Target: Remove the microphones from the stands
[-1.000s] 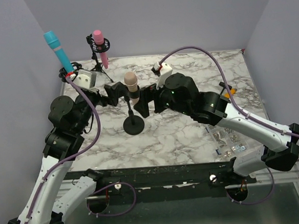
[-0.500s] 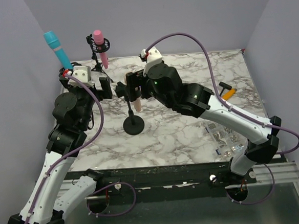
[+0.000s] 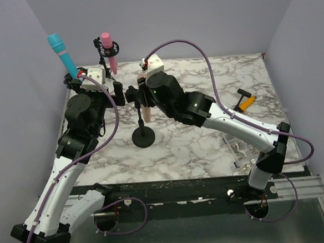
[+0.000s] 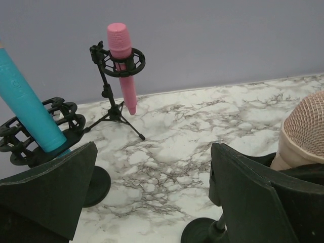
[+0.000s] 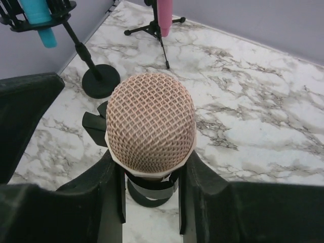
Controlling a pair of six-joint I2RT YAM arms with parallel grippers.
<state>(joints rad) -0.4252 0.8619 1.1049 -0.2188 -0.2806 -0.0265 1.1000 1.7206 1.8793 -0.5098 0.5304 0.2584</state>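
Right claw [image 5: 151, 185] goes from spread to pinching the microphone [image 5: 150, 126] atop the stand [image 3: 144, 138]; left claw [image 4: 152, 195] spread beside it, so I can lift.

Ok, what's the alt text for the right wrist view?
The right gripper clasps a beige microphone by its sides, just below the mesh head. Behind, on the marble table, stand a pink microphone and a teal microphone.

A beige mesh-headed microphone [image 5: 150, 126] sits between the jaws, both fingers [image 5: 205, 190] against its sides, black stand clip [image 5: 151, 190] just beneath.
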